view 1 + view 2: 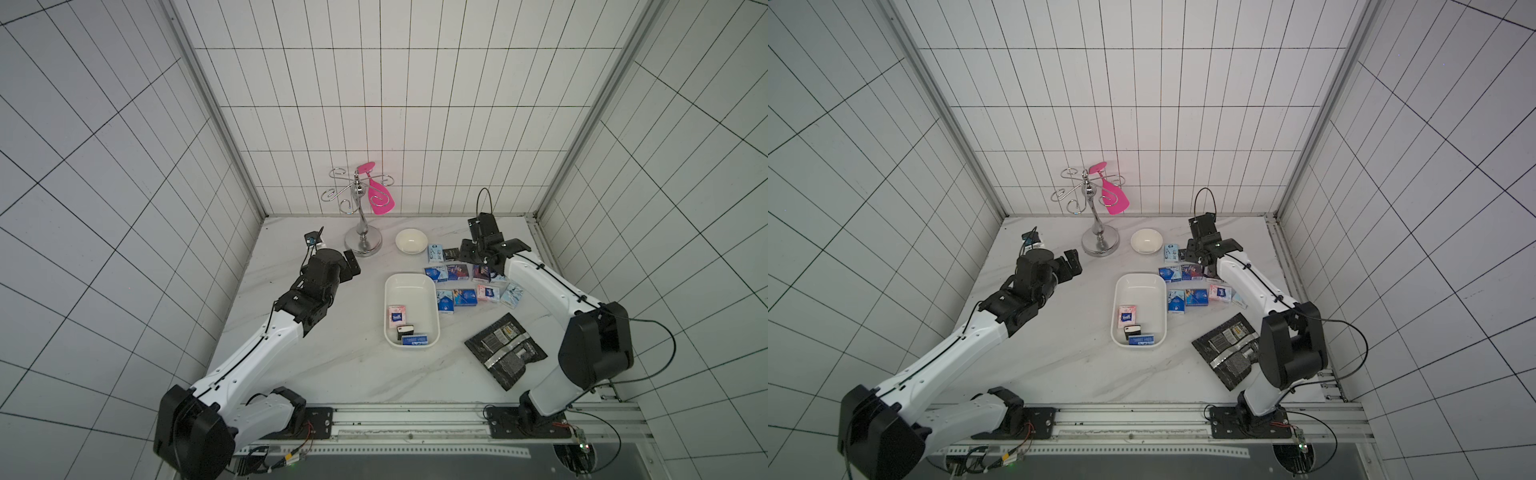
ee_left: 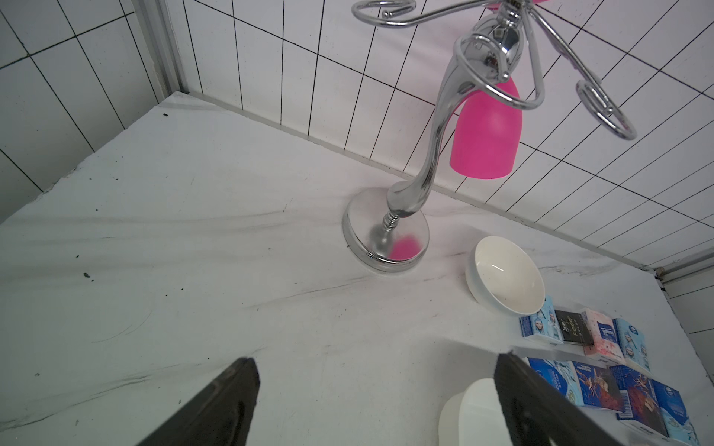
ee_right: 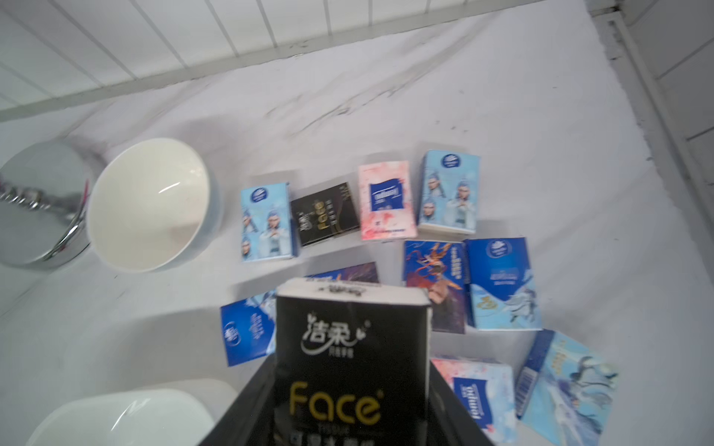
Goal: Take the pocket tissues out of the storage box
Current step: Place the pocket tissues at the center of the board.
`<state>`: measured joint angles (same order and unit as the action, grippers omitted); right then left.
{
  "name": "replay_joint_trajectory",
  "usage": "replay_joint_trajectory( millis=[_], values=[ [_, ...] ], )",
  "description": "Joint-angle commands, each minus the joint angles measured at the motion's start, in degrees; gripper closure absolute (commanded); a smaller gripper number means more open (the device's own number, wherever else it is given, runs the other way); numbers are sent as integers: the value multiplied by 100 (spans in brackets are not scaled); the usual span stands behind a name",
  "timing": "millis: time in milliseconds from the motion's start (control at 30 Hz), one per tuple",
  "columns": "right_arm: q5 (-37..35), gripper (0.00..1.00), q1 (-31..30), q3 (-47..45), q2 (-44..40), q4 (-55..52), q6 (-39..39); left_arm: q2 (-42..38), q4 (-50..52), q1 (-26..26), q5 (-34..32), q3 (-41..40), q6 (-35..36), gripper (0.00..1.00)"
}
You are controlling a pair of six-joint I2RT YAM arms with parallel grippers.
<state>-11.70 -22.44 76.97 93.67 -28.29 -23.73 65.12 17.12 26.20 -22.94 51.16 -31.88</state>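
I see my right gripper [image 3: 347, 417] clamped on a black packet [image 3: 349, 340] above the other pocket tissues [image 3: 386, 199]. My left gripper [image 2: 376, 365] hangs open.

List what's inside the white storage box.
Inside the storage box, at its near end: a pink packet, a black packet and a blue packet. Its far half is bare. Anything beneath them is covered.

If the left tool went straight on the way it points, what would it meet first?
Probably the chrome stand's round base: the left tool aims at it across the table, though depth is unclear.
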Motion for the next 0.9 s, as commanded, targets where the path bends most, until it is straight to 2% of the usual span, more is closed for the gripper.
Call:
replay_joint_trajectory(
  millis=[0, 133, 267, 533, 700, 867],
  values=[
    [216, 48, 611, 226, 259, -118, 95, 62, -34, 3, -70, 44, 68, 1],
    [595, 49, 1413, 399, 782, 79, -110, 102, -34, 8, -14, 52, 59, 1],
    [748, 49, 1849, 776, 1393, 113, -250, 134, -34, 26, -14, 51, 67, 1],
    [921, 49, 2240, 1777, 2411, -129, -343, 141, -27, 25, -32, 85, 107, 1],
    [1091, 49, 2244, 2570, 3053, -598, -240, 154, -25, 26, -13, 81, 103, 2],
    [1131, 48, 2244, 2726, 3343, -669, -258, 160, -25, 26, -31, 88, 111, 1]
  ],
)
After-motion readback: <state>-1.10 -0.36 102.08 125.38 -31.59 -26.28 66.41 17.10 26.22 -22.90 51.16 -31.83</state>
